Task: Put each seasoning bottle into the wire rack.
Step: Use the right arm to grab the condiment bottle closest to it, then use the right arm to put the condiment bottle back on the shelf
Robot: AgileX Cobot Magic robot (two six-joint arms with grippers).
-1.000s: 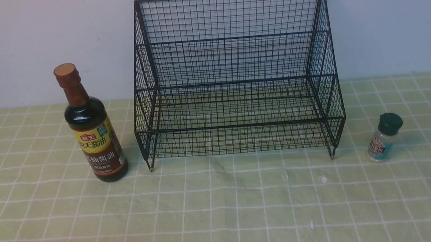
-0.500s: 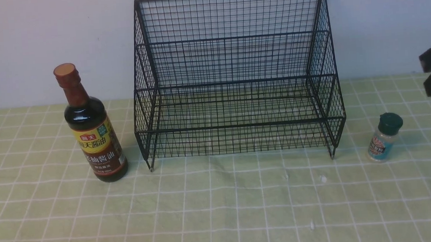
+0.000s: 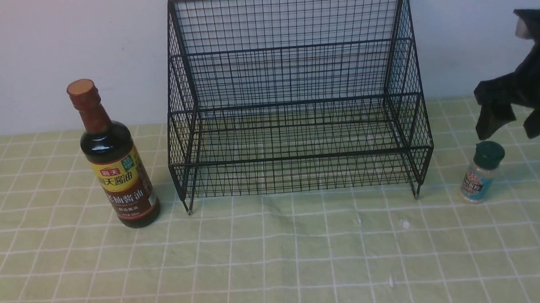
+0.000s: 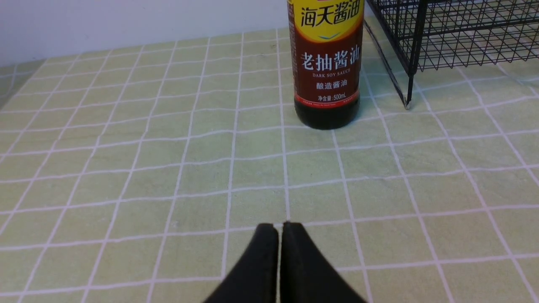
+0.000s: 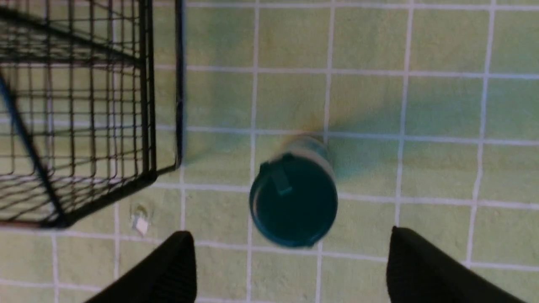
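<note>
The tall dark soy-sauce bottle [image 3: 118, 174] stands upright left of the black wire rack [image 3: 294, 97]; it also shows in the left wrist view [image 4: 326, 63]. The small shaker [image 3: 482, 172] with a dark green cap stands right of the rack. My right gripper [image 3: 510, 127] hangs open just above it; in the right wrist view its jaws [image 5: 290, 256] stand wide apart with the shaker's cap [image 5: 293, 202] just ahead of them. My left gripper [image 4: 279, 229] is shut and empty, low over the cloth, well short of the soy-sauce bottle. The rack is empty.
A green checked cloth [image 3: 278, 265] covers the table. A pale wall stands close behind the rack. The rack's corner and leg [image 5: 84, 126] lie near the shaker in the right wrist view.
My right arm has come in from the right edge and moved left and down, now over the shaker. The bottles and rack have not moved.
</note>
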